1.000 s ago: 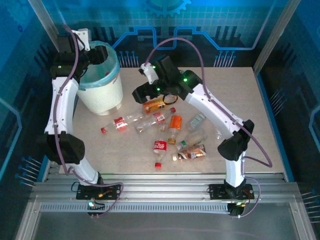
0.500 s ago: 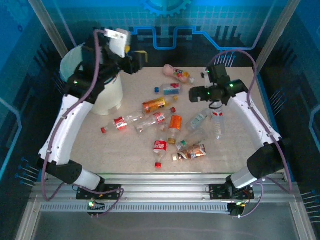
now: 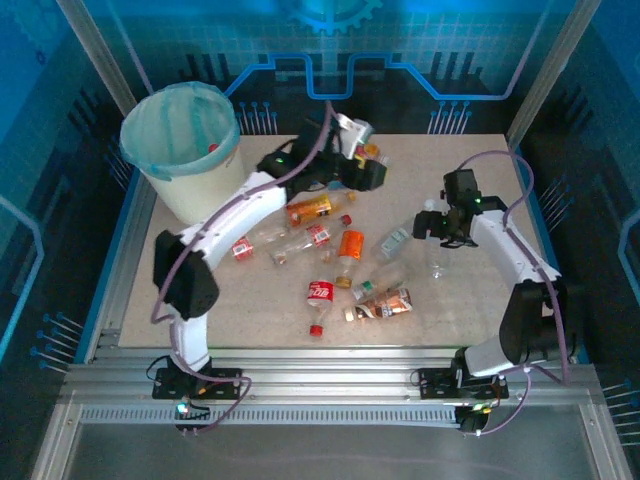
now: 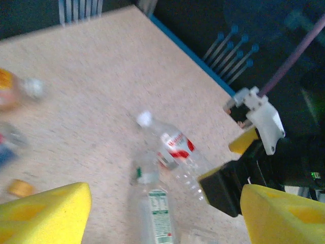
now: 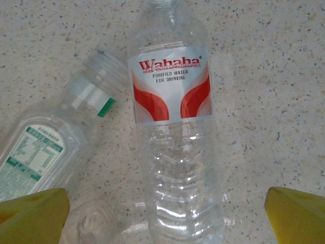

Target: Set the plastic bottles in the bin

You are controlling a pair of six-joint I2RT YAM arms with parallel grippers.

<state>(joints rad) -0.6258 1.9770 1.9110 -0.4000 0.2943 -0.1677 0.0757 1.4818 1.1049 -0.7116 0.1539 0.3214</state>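
Several plastic bottles lie across the middle of the table: an orange one (image 3: 310, 208), a red-labelled one (image 3: 240, 247), a cola bottle (image 3: 318, 293) and a brown one (image 3: 385, 305). The bin (image 3: 180, 140), white with a light-blue liner, stands at the back left. My right gripper (image 3: 437, 226) (image 5: 165, 213) hangs open just above a clear red-labelled Wahaha bottle (image 5: 175, 127) (image 4: 175, 150), which lies between its yellow fingertips (image 5: 297, 213). A green-labelled clear bottle (image 5: 45, 147) (image 4: 155, 203) lies beside it. My left gripper (image 3: 372, 172) (image 4: 165, 213) is open and empty, over the back middle, beside a pink bottle (image 3: 368, 150).
The left arm stretches diagonally over the table from its base, covering some bottles near the back. A small orange cap (image 4: 20, 188) sits on the neck of a bottle. Blue walls and metal posts ring the table. The right gripper's black body (image 4: 238, 183) shows in the left wrist view.
The left arm has swung away from the bin to the back middle, its jaws widening. The right gripper has moved from the table's middle to the right, over the Wahaha bottle.
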